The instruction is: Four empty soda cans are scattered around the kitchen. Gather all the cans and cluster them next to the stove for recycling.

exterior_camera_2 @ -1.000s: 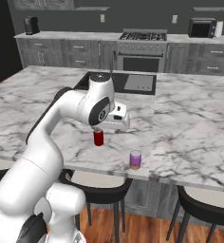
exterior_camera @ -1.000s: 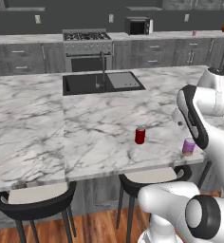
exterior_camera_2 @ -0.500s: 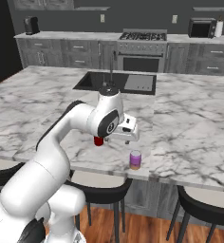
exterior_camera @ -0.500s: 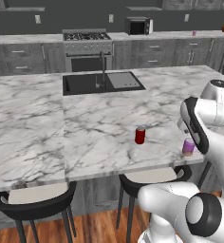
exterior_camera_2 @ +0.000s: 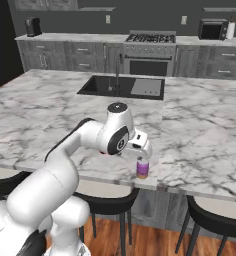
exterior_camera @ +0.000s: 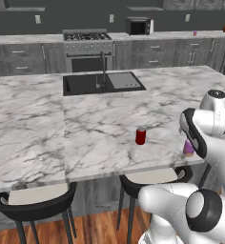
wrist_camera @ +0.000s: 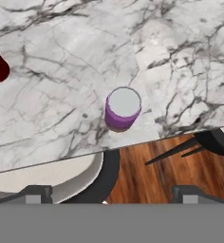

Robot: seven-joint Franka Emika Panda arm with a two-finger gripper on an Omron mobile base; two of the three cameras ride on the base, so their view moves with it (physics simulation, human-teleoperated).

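Pincer (exterior_camera_2: pixel 141 152) now lowered over purple can (wrist_camera: pixel 123 108) directly beneath; fingers spread wide.

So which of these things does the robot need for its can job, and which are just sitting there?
For the job:
- purple can near the island's edge
- red can on the island
- stove by the far wall
- end effector above the purple can

Just sitting there:
- microwave
- sink
- stool

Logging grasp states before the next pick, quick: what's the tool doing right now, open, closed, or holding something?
Tool: open and holding nothing, fingers spread wide above the purple can, which stands upright and untouched near the island counter's edge.
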